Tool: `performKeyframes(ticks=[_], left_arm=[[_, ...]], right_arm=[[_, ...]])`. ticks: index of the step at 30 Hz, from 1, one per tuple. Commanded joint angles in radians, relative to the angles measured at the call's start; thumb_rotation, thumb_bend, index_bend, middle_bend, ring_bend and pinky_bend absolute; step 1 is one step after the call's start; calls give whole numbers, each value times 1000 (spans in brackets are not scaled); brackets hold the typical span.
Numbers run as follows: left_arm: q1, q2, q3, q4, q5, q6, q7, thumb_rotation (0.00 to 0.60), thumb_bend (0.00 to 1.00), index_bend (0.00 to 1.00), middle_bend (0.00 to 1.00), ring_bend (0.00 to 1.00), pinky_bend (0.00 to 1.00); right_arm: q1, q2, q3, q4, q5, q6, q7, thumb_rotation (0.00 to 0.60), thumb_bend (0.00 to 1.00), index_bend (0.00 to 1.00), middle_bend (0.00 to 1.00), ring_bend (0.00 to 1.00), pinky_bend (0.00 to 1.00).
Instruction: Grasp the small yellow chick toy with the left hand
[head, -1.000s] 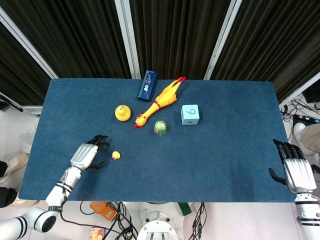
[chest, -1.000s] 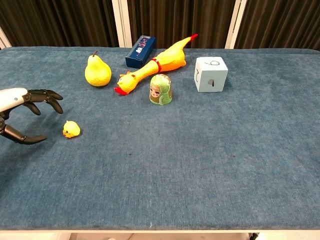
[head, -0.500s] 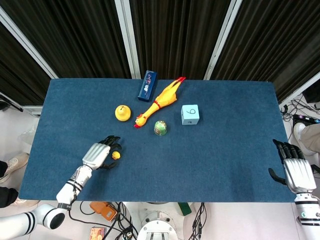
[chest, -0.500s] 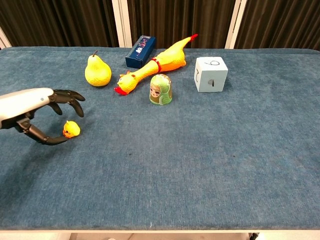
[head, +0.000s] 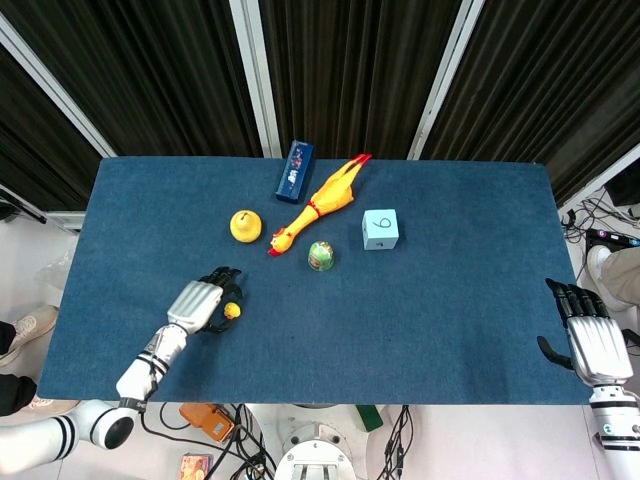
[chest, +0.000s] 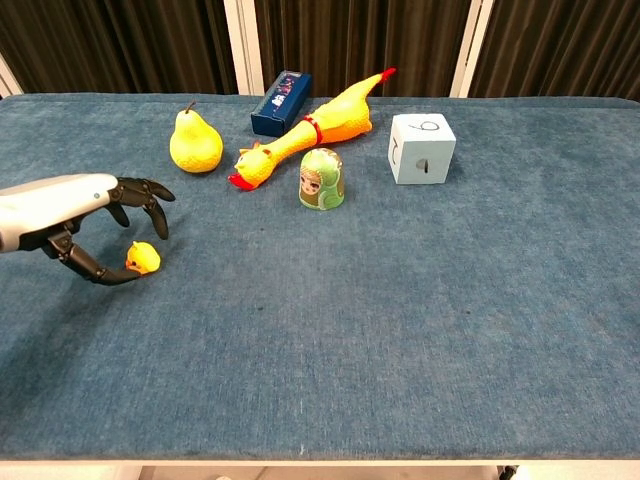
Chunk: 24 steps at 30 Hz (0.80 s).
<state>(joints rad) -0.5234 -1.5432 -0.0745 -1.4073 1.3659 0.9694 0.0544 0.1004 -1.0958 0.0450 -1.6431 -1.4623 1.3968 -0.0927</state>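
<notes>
Since a second ago the left hand (chest: 85, 215) has moved rightward to the small yellow chick toy (chest: 143, 258), fingers spread and cupped around it, thumb tip touching, not yet gripping. The chick sits on the blue table (chest: 400, 320). The pale cube (chest: 421, 148) bears a handwritten "6". The right hand (head: 590, 338) rests open at the table's edge.

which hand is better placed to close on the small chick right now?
Left. The left hand is at the small yellow chick toy, fingers arched over it, thumb beside it. The right hand sits at the table's far right edge.
</notes>
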Motion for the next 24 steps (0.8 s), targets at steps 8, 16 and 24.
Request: performKeyframes(ticks=[8,16,24], left_arm=[[-6,9,10,9,-18,-17,-8,600,276,395,93,99,292],[-16,-4,12,30,-17,-20,-17,600,295,417,175,223,415],[-20,-15,14,48,-22,-17,-11,600,314,474,251,286,427]], right_arm=[[0,-3,0,-2,2,2,-7,600,403,113,188,161,160],[1,-4,1,-3,2,1,-11,600,403,113,188,161,160],[1,-4,1,-2,0,3,-9,600,403,113,188,161,160]])
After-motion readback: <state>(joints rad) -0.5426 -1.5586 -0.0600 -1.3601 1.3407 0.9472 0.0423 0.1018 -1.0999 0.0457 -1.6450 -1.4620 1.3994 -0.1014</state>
